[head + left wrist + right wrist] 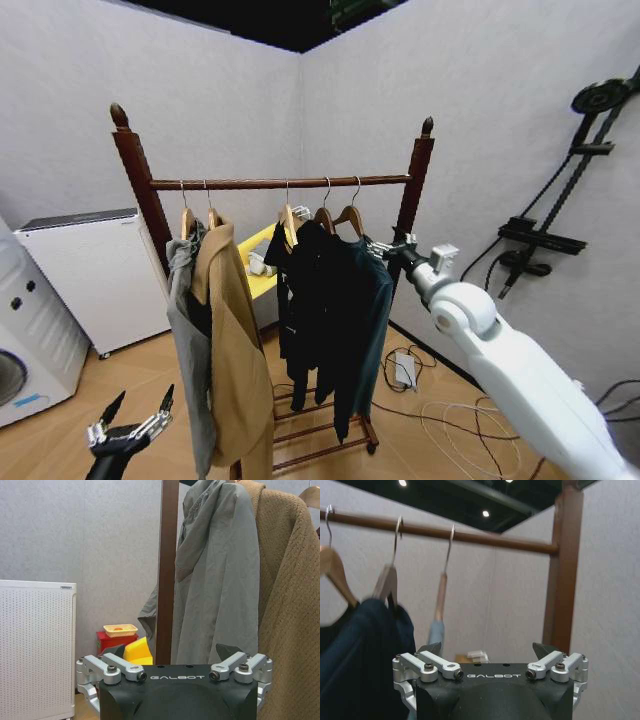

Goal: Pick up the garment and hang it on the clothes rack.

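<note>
On clothes rack (pixel 280 183) hangs garment (pixel 368 300)

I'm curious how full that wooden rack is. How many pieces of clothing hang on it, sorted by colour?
Grey coat: 1
Tan coat: 1
Black coats: 2, going by their two hangers
Teal garment: 1
Total on the clothes rack: 5

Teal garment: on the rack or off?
On: the garment hangs by its hanger from the clothes rack bar; open right gripper beside it.
</note>
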You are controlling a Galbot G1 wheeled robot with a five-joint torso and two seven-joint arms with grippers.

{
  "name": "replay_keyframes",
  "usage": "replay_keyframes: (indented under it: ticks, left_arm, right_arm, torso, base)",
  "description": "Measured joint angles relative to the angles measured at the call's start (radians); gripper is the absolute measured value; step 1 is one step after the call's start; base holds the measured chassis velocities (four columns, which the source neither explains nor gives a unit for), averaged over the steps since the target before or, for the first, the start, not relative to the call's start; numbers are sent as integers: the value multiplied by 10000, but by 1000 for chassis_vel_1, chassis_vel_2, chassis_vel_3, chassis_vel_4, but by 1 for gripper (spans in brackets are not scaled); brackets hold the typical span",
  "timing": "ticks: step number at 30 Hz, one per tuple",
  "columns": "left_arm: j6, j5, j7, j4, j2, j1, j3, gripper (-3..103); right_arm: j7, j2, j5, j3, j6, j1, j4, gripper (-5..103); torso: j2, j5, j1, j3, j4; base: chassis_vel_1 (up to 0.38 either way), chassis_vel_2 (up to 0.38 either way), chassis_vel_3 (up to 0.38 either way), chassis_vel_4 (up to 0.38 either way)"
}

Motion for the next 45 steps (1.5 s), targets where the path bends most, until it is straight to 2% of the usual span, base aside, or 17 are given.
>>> replay_keyframes:
  ticks: [1, 2, 3, 5, 6, 7, 8, 10, 15, 31, 45]
  left_arm:
    - [0, 0, -5, 0, 0, 0, -2, 100]
    - [0, 0, 6, 0, 0, 0, 0, 100]
    - [0, 0, 6, 0, 0, 0, 0, 100]
    - [0, 0, 1, 0, 0, 0, 0, 100]
    - [0, 0, 1, 0, 0, 0, 0, 100]
    - [0, 0, 0, 0, 1, 0, -1, 100]
    - [0, 0, 0, 0, 1, 0, -1, 100]
    - [0, 0, 1, 0, 0, 0, -1, 100]
    - [0, 0, 1, 0, 1, -1, 0, 100]
    - [0, 0, -2, 0, 0, 0, -1, 100]
    - [0, 0, 0, 1, 0, 0, -1, 100]
  right_arm:
    - [-150, 471, -503, 526, 116, -1191, 353, 100]
    - [-294, 781, -811, 847, 215, -1843, 581, 100]
    - [-294, 781, -811, 847, 215, -1843, 581, 100]
    - [-658, 1525, -1569, 1435, 546, -3253, 982, 100]
    - [-658, 1525, -1569, 1435, 546, -3253, 982, 100]
    - [-819, 1887, -1877, 1581, 782, -3859, 1059, 100]
    - [-819, 1887, -1877, 1581, 782, -3859, 1059, 100]
    - [-910, 2354, -2338, 1655, 1189, -4634, 1070, 100]
    - [-950, 2837, -2851, 1631, 1557, -5236, 1095, 100]
    - [-942, 2660, -2894, 1461, 1684, -5025, 1120, 100]
    - [-1054, 2704, -2928, 1612, 1950, -5293, 1226, 100]
  torso:
    - [-1, 12, 0, 2, -1]
    - [0, 8, 1, 1, -1]
    - [0, 8, 1, 1, -1]
    - [0, 2, 0, 1, -1]
    - [0, 2, 0, 1, -1]
    - [0, 4, 0, 2, -1]
    - [0, 4, 0, 2, -1]
    - [-1, 2, 1, 2, 0]
    - [-3, 4, 5, 2, -1]
    - [0, 4, -2, 2, 2]
    - [-3, 4, 4, 3, 0]
  base:
    - [0, 0, 0, 0]
    - [0, 0, 0, 0]
    - [0, 0, 0, 0]
    - [0, 0, 0, 0]
    - [0, 0, 0, 0]
    - [0, 0, 0, 0]
    - [0, 0, 0, 0]
    - [0, 0, 0, 0]
    - [44, -51, -50, 45]
    - [151, -156, -160, 142]
    - [-5, -116, -122, -10]
